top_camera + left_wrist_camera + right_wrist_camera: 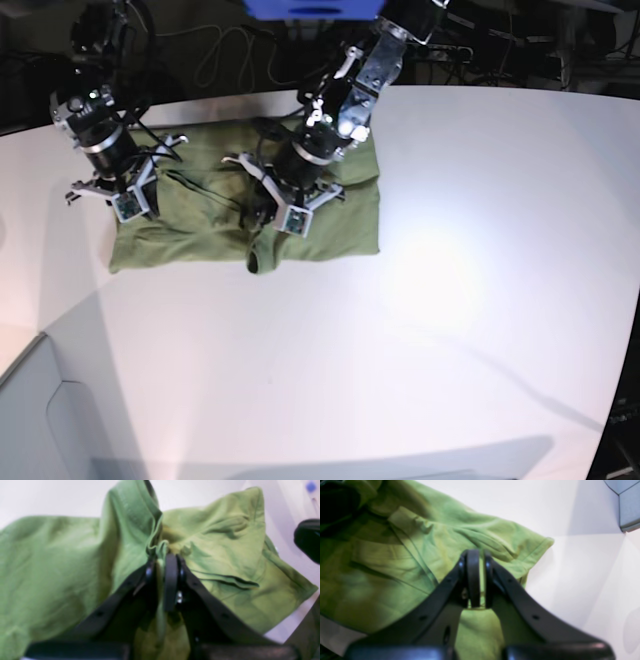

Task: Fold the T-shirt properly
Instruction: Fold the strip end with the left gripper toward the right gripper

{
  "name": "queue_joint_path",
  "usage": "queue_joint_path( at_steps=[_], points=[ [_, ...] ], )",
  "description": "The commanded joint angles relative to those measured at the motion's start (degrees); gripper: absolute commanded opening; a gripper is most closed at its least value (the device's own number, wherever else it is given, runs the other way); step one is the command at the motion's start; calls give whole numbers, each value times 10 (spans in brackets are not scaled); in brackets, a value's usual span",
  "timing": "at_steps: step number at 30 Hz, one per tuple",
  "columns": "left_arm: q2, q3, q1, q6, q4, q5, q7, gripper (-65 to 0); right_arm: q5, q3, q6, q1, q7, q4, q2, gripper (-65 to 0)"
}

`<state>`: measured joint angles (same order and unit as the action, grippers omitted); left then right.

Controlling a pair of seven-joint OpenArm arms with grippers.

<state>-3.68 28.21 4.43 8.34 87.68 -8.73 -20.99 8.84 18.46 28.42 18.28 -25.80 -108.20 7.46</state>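
Plainly, the T-shirt is soft, thin and light: it lies crumpled on the white table in a rough wide band, and wherever a hand pinches it the cloth rises into a peak and drapes away in folds.

On the left of the base view works the right hand, at the shirt's outer end. Its wrist camera shows its fingers drawn together on a thin fold of cloth, with a hemmed sleeve opening lying just beyond and to the right of the fingertips and bare table past that. To the hand's left the shirt spreads in loose wrinkles.

Further right in the base view, the left hand sits over the middle of the garment. Its own camera shows its fingers clamped on a bunched ridge of fabric that stands up directly ahead of the fingertips, one slope falling away to the hand's left and a hemmed sleeve spreading to its right.

Such cloth will not hold a shape by itself, so I judge it will sag and slide unless lifted from two spread points at once. Seams and hems, thicker than the single layer, look like the surest places to grip; a pinch mid-panel, as with the left hand, tends to gather several layers. Little force is needed, but dragging across the table could rumple what already lies flat.
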Motion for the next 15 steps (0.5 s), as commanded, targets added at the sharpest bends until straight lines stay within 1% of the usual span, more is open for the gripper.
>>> queue_joint_path(
  at_steps=[1,15],
  points=[
    [-7,2,-5,-6,9,-1,14,-650,-6,1,4,-3,13,-9,6,-649],
    [-6,3,-2,-7,9,-5,9,-650,-6,0,4,0,13,-10,6,-649]
  ],
)
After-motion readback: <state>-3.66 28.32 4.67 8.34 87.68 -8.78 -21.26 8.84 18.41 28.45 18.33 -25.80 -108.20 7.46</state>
